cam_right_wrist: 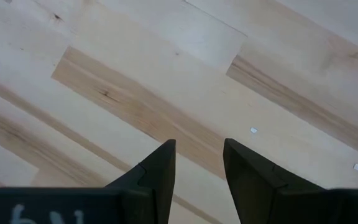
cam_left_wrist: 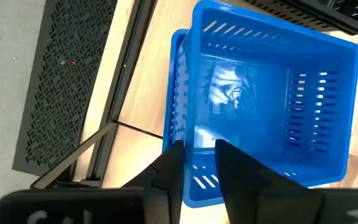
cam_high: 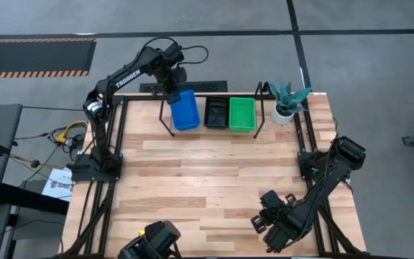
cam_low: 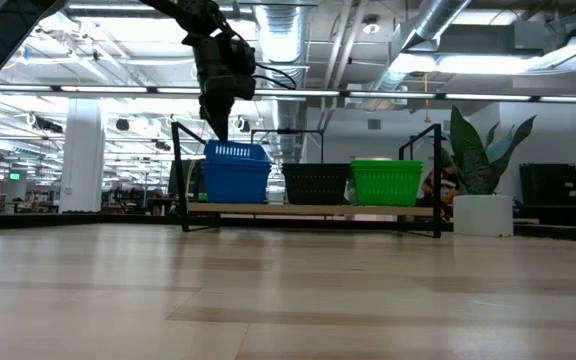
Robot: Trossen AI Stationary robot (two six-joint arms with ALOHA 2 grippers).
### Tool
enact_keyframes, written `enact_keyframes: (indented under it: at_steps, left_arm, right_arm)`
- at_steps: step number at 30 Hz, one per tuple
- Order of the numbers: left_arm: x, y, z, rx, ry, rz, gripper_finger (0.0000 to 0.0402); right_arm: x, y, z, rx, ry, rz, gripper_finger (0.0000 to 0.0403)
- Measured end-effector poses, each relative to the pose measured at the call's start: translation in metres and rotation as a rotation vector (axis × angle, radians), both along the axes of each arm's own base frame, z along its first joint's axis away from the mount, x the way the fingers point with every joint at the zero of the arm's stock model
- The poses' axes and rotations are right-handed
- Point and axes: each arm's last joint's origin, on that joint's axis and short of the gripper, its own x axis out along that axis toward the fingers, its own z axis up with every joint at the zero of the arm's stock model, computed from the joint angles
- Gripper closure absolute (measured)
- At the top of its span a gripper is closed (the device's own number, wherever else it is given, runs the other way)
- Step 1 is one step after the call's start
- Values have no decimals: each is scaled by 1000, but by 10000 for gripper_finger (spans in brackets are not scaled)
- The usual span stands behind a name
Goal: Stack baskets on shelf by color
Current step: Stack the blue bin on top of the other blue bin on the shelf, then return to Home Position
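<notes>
A blue basket (cam_high: 185,111) (cam_left_wrist: 260,93) sits at the left end of the shelf (cam_low: 308,209), on top of another blue one (cam_left_wrist: 176,112). Black baskets (cam_high: 215,113) stand in the middle and green baskets (cam_high: 241,114) at the right end. My left gripper (cam_high: 173,96) (cam_left_wrist: 199,165) is above the far end of the blue stack (cam_low: 236,175), opening around the top basket's wall. My right gripper (cam_high: 264,219) (cam_right_wrist: 199,158) is open and hangs over bare wood near the table's near right corner. My left gripper straddles the top blue basket's far end wall (cam_left_wrist: 199,140), coming from above and pointing down. One finger (cam_left_wrist: 241,168) is inside the basket and the other (cam_left_wrist: 169,168) outside. The basket rests skewed in the blue basket beneath it.
A plant in a white pot (cam_high: 287,101) stands just right of the shelf, at the far right corner. The shelf's wire end loops (cam_low: 178,175) rise beside the blue stack. A wide stretch of wood (cam_high: 214,180) lies between the shelf and the near edge.
</notes>
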Motion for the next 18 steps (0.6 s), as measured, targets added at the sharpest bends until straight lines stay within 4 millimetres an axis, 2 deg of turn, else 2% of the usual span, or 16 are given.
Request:
enact_keyframes:
  at_steps: [6,10,14,18]
  left_arm:
    - [0,1,0,29,31,23,304]
    - [-2,2,9,81,40,56,310]
    - [-4,-1,25,86,-27,97,343]
    - [0,-17,40,-63,-198,112,393]
  right_arm:
    - [0,0,0,-2,2,6,244]
    - [0,0,0,-2,3,8,244]
    - [0,0,0,-5,5,9,244]
    - [5,-5,1,-44,-26,18,244]
